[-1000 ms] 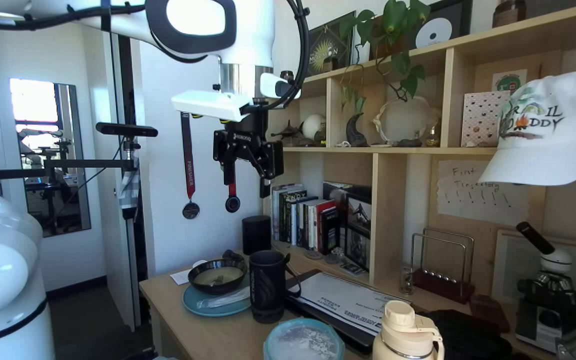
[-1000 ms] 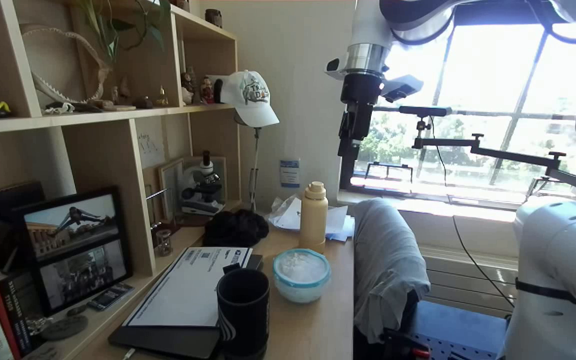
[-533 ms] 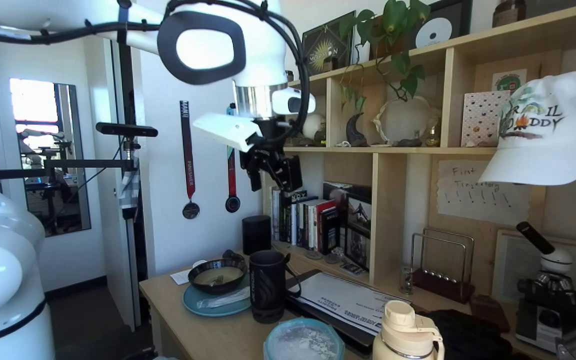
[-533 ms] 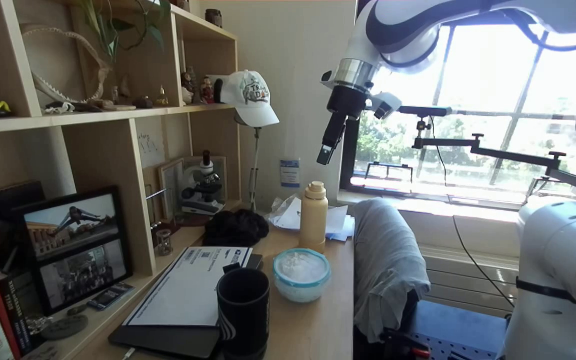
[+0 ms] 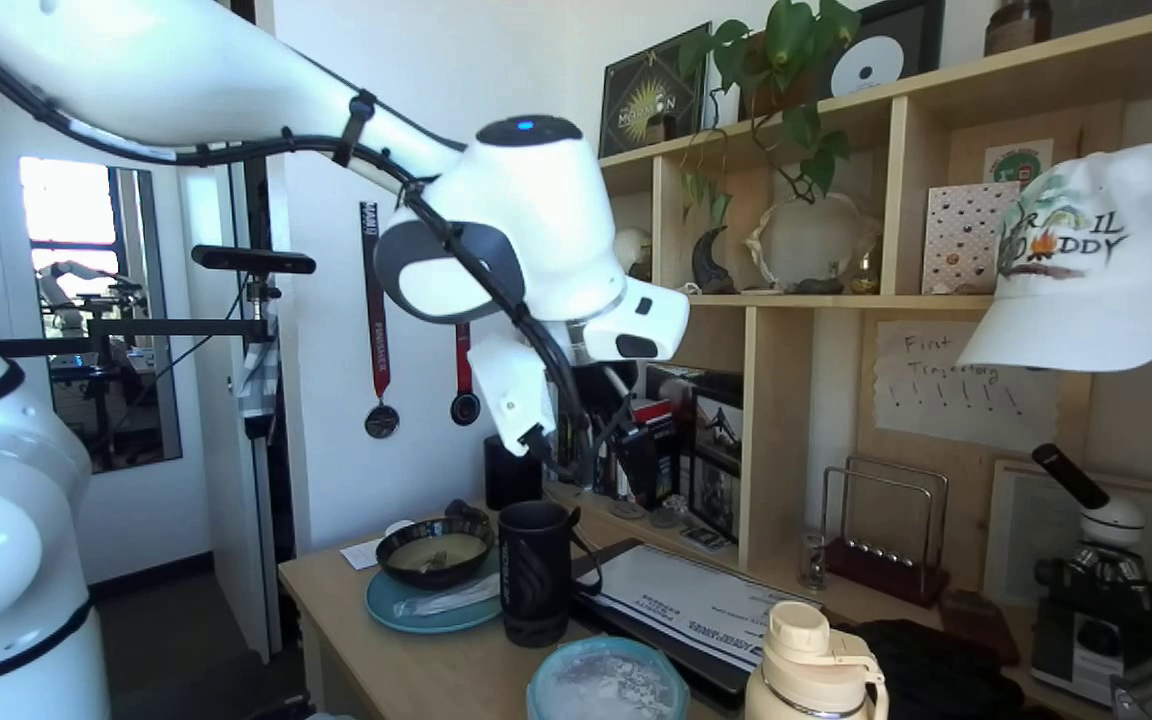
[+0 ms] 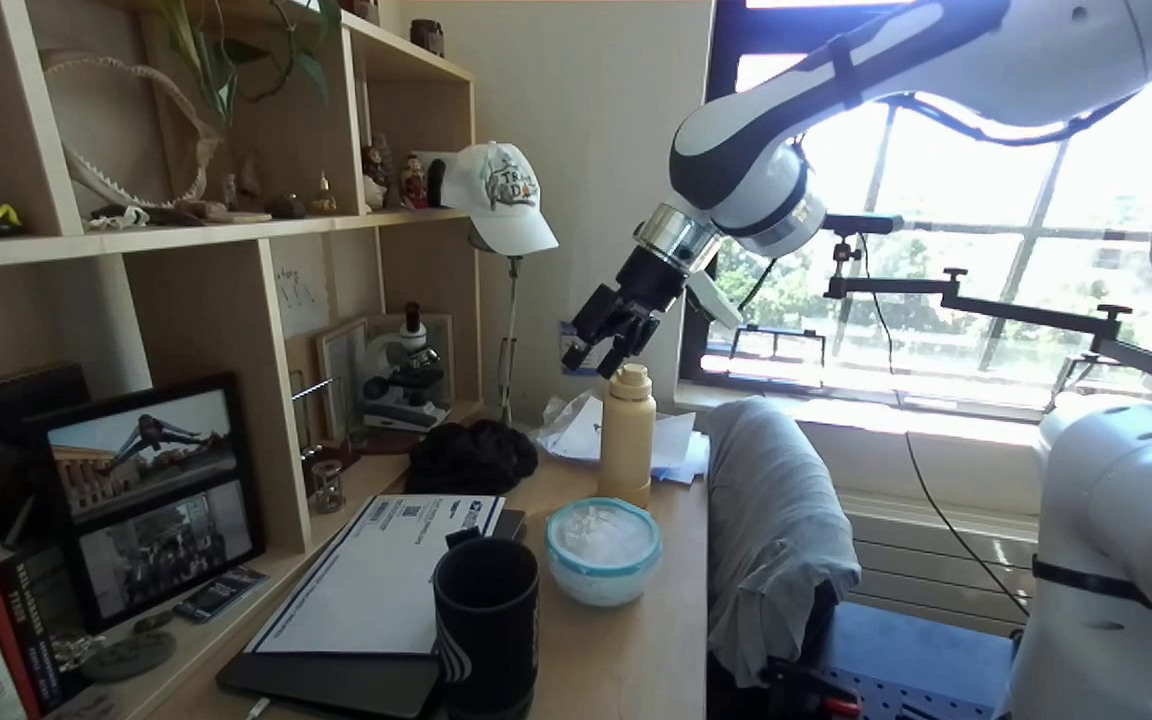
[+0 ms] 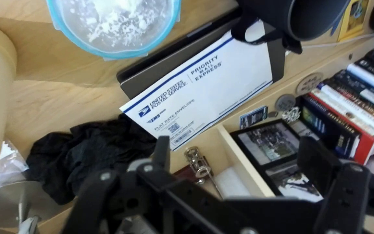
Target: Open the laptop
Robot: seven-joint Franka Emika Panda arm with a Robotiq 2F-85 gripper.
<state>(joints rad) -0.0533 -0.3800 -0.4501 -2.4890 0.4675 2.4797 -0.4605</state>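
The laptop is closed and lies flat on the desk. Its dark grey edge shows in both exterior views [image 5: 706, 668] [image 6: 336, 682] and in the wrist view [image 7: 161, 72]. A white mail envelope [image 7: 206, 87] lies on it and covers most of the lid. The black mug [image 6: 484, 640] stands against its near corner, and the mug's handle [image 7: 258, 37] overhangs the envelope in the wrist view. My gripper [image 6: 591, 364] is open and empty, tilted in the air well above the desk. In the wrist view my gripper [image 7: 237, 146] has its fingers wide apart.
A lidded bowl [image 6: 603, 550] and a cream bottle [image 6: 626, 440] stand beside the laptop. A wooden shelf [image 5: 771, 430] with books, frames and ornaments rises behind it. A black cloth [image 7: 93, 149] lies at the laptop's end. A dark bowl [image 5: 436, 575] sits on a blue plate.
The arm has come down and swung toward the shelf side. My gripper has tilted from pointing almost straight down to slanting toward the shelf. The laptop, envelope and mug have not moved.
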